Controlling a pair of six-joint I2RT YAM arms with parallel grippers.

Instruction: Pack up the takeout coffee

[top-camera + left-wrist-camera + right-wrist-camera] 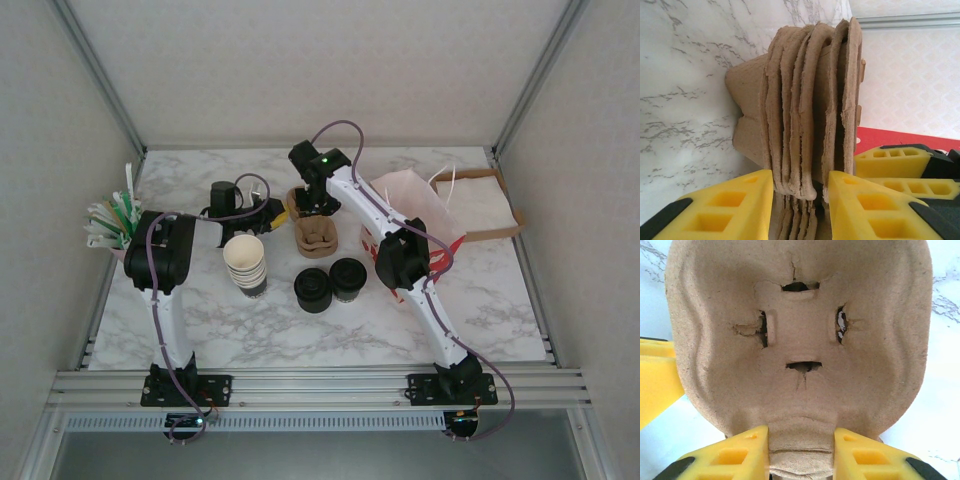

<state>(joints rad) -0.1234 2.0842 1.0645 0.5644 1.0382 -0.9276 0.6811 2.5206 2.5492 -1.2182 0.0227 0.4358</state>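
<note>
Your left gripper is narrow, its yellow pads pinching several bundled rims of the stack of pulp cup carriers, which stand edge-on in the left wrist view. Whether the outermost layer sits inside the jaws you cannot tell.

Your right gripper is narrow too, with its pads clamped on either side of the near lip of the top carrier, whose slotted centre faces the right wrist camera. One of the other arm's yellow fingers shows at the left edge of that view, just beside the stack.

From above, both grippers meet at the carrier stack in the middle of the marble table. The takeout coffee stands upright and lidded, near the stack on its arm-base side and apart from both grippers. The stack of black lids is just to its left, the stack of cream-rimmed cups further left, and the red and white paper bag behind it to the right.
</note>
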